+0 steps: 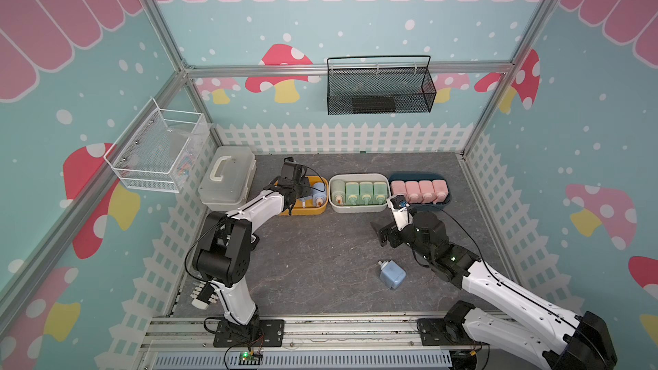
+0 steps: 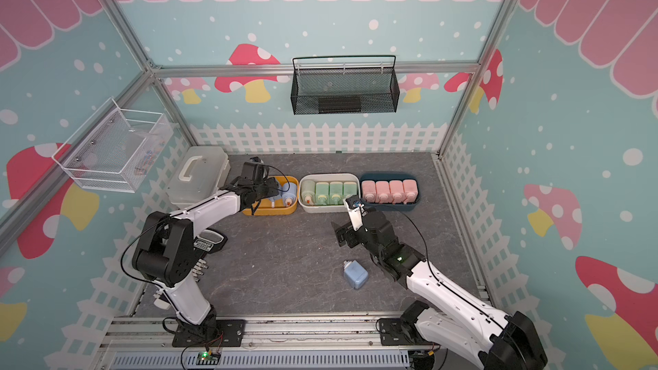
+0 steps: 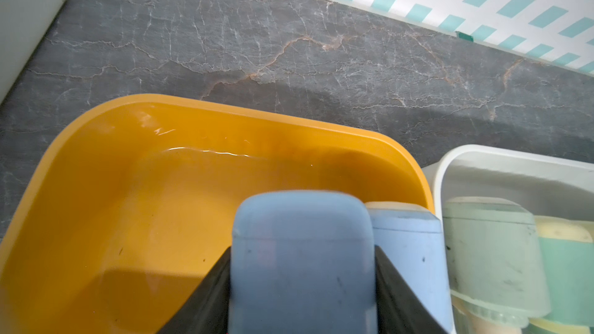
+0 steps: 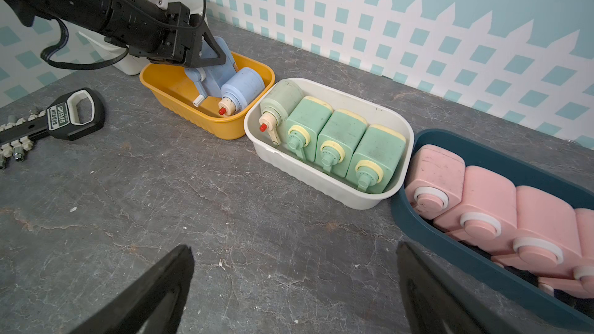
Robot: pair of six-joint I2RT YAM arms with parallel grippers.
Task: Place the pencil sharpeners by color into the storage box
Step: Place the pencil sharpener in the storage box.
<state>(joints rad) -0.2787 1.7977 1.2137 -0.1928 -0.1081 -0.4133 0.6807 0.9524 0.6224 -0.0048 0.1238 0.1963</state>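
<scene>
Left pincer (image 3: 302, 249) pinching blue sharpener (image 3: 299, 220) by flat sides over yellow tray (image 3: 96, 155); right pincer (image 4: 293, 245) spread, empty. Likely light, rigid, slick plastic; grip body, not crank (image 4: 196, 83).

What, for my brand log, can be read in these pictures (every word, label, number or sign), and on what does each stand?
"GREENER": label on the handle of the black tool holder lying on the table, right wrist view.
Smaller line under it: too small to read.
Same label in a top view: blurred, unreadable.
No other text is readable.
</scene>
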